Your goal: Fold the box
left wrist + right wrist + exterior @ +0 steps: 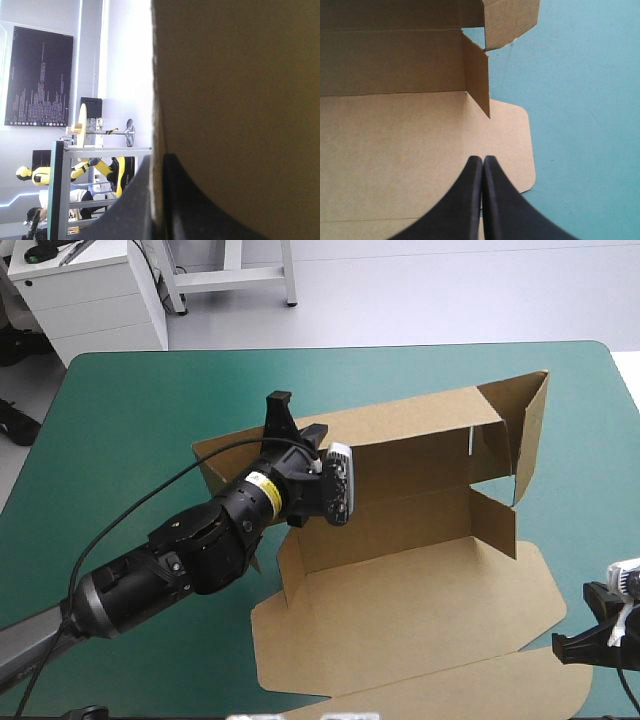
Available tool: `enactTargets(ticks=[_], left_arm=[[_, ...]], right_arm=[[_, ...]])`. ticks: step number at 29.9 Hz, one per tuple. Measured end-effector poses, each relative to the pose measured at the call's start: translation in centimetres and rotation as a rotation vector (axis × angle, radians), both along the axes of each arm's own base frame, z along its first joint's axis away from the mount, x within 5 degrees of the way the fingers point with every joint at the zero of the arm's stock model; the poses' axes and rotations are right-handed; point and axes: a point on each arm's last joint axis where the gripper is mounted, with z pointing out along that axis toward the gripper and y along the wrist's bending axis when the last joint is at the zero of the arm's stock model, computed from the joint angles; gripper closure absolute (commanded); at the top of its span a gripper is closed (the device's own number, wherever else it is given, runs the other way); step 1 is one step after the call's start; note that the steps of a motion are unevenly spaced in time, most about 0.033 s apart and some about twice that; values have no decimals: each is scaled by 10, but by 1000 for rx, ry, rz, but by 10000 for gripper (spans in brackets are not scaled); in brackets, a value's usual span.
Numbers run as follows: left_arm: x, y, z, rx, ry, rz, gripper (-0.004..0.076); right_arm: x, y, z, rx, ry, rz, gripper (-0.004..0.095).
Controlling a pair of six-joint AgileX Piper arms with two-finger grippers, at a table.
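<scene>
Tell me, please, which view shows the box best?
The high view: nearly the whole box, back wall in the left gripper. The left wrist view shows only board between its fingers; the right wrist view, one corner.

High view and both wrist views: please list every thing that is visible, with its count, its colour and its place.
box: one, brown, middle of the table, base flat, long back wall and an end flap raised.
table: one, teal-green cover, under the box.
left gripper: one, black fingers, shut on the box at its raised back wall.
right gripper: one, black fingers, shut and holding nothing, over the flat part of the box near a rounded flap.
</scene>
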Motion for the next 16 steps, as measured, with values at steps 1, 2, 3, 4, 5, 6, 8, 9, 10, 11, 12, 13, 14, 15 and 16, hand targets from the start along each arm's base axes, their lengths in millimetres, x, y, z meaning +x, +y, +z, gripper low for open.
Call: enactTargets(ticks=[1,2,3,4,5,6,8,9,10,11,12,13,14,15,16], left_arm=[[-2,3,-5,12,6,-3,731],[-4,5,-9,23,7,-7,731],[-6,7,-14,34,4,-12,731],[-8,10,-19,40,1,-17,731],[-10,13,-23,40,0,-21,731],[-13,16,-27,34,0,-28,731],[-17,21,-36,27,15,-26,731],[-18,23,-42,30,16,-30,731],[-20,25,-46,33,16,-36,731],[-21,26,-49,34,17,-45,731],[-23,27,-53,34,22,-54,731],[-25,27,-56,35,26,-65,731],[-26,27,-59,37,31,-71,731],[-28,26,-61,39,35,-77,731],[-28,26,-62,41,38,-82,731]], right_arm=[[0,0,0,0,0,0,928],[0,0,0,0,0,0,928],[0,0,0,0,0,0,928],[0,0,0,0,0,0,928],[0,0,0,0,0,0,928],[0,0,0,0,0,0,928],[0,0,0,0,0,0,928],[0,0,0,0,0,0,928],[0,0,0,0,-1,0,928],[0,0,0,0,-1,0,928],[0,0,0,0,-1,0,928],[0,0,0,0,-1,0,928],[0,0,0,0,-2,0,928],[0,0,0,1,-2,0,928],[0,0,0,2,-4,0,928]])
